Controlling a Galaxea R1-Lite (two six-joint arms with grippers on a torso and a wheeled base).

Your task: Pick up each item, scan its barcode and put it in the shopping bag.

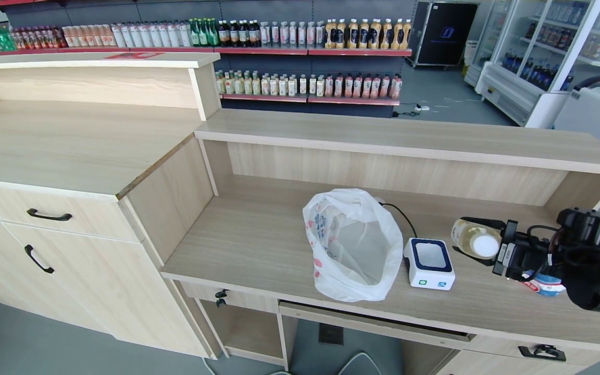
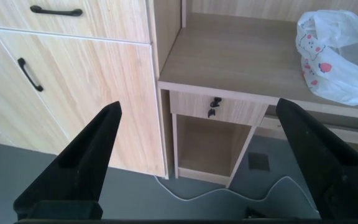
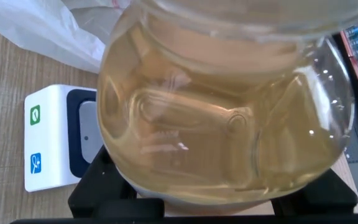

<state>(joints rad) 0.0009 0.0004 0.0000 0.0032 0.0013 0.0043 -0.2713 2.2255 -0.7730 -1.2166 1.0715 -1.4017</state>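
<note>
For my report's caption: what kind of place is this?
Most likely a small shop's checkout counter: shelves of bottled drinks stand behind it, glass-door fridges to the right, and a barcode scanner sits next to the shopping bag.

The thin white plastic shopping bag (image 1: 352,245) carries scattered red and pink print. The white box-shaped scanner (image 1: 429,263) has a dark blue frame with green and blue icons; the clear plastic bottle (image 1: 474,238) holds pale yellow liquid, white cap.
</note>
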